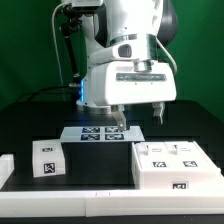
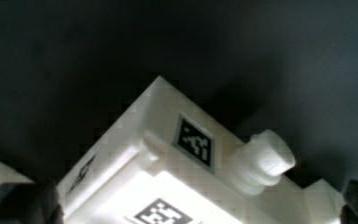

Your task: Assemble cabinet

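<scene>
The cabinet point(image 1: 176, 166) is a large white box with several square tags, lying at the front on the exterior view's right. My gripper point(image 1: 138, 118) hangs open and empty above the table, with its fingers spread wide, behind the cabinet and towards the exterior view's left of it. The wrist view looks down on a corner of a white tagged box that appears to be the cabinet point(image 2: 149, 165), with a small round white knob point(image 2: 266, 154) beside it. It is below the gripper, not touched by it.
The marker board point(image 1: 100, 133) lies on the black table under and behind the gripper. A small white cube with two tags point(image 1: 47, 160) stands at the front on the exterior view's left. Another white piece point(image 1: 5, 170) lies at that view's left edge.
</scene>
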Controlling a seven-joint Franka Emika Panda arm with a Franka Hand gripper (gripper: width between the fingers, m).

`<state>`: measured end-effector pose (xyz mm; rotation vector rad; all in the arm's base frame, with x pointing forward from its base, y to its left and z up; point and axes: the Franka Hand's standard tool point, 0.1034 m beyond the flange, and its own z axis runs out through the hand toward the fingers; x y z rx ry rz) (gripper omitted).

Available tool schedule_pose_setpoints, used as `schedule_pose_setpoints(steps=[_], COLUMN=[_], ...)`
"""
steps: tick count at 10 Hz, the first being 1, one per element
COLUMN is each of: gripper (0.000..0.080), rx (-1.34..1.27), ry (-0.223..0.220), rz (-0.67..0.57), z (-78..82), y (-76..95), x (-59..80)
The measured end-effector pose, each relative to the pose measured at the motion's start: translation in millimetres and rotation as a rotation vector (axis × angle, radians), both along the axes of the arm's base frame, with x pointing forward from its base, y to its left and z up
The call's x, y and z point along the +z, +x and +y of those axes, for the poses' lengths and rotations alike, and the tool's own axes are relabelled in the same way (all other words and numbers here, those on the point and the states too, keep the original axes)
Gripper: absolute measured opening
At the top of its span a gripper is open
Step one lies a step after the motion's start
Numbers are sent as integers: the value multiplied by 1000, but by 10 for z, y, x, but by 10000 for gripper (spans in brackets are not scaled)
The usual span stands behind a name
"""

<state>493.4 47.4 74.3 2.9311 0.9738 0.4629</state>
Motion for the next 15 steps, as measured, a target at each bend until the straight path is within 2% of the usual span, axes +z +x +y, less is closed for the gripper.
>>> schedule_pose_setpoints(steps=[5, 6, 7, 9, 11, 12, 14, 15], gripper=[797, 797, 797, 797, 797, 797, 797, 797], rx=[-267, -370, -463, -570, -550, -550, -546, -546], ry=[78, 109, 141, 176, 180, 182, 181, 181], rz=[21, 30, 42, 64, 60, 57, 62, 61], z=[-26, -26, 53, 206, 362, 378, 395, 394], y=[4, 1, 3, 38, 30, 21, -1, 3], x=[-4, -7, -31, -146, -318, -409, -513, -505])
